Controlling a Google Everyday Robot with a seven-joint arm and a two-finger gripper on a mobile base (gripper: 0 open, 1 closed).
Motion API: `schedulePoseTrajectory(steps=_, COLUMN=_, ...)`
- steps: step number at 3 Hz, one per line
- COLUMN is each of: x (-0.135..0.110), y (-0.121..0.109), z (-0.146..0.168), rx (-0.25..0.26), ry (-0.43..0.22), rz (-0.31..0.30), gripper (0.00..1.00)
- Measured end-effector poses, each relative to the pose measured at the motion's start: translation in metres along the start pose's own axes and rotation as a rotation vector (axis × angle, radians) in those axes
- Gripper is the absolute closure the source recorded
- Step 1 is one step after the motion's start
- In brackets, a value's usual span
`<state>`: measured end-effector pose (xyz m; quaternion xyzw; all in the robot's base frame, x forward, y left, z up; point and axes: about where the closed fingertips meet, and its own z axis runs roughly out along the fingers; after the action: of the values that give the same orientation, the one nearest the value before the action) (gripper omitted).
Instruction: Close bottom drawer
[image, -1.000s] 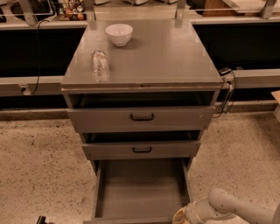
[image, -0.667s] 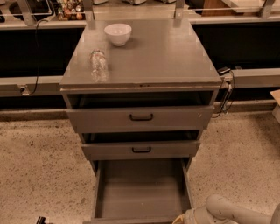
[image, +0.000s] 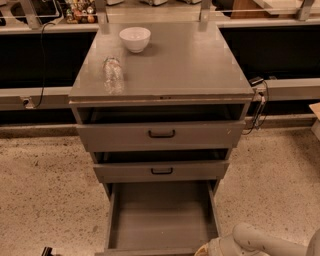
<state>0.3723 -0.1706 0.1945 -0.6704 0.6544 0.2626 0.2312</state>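
Grey metal bottom drawer (image: 162, 217) sits pulled all the way out at the foot of the grey three-drawer cabinet (image: 192, 60), so you've got the whole push left. Your pale claw (image: 207, 249) is by its front right corner; can't tell if it's open or closed.

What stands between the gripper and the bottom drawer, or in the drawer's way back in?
Nothing visible does. The gripper is at the view's lower edge, beside the front right corner of the open bottom drawer. No objects show inside the drawer, and its path into the cabinet looks free.
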Motion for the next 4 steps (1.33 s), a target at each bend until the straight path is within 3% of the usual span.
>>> schedulePoseTrajectory(steps=4, x=-0.004, y=-0.031, z=-0.002, rx=0.102, ry=-0.027, rz=-0.044, gripper=1.00)
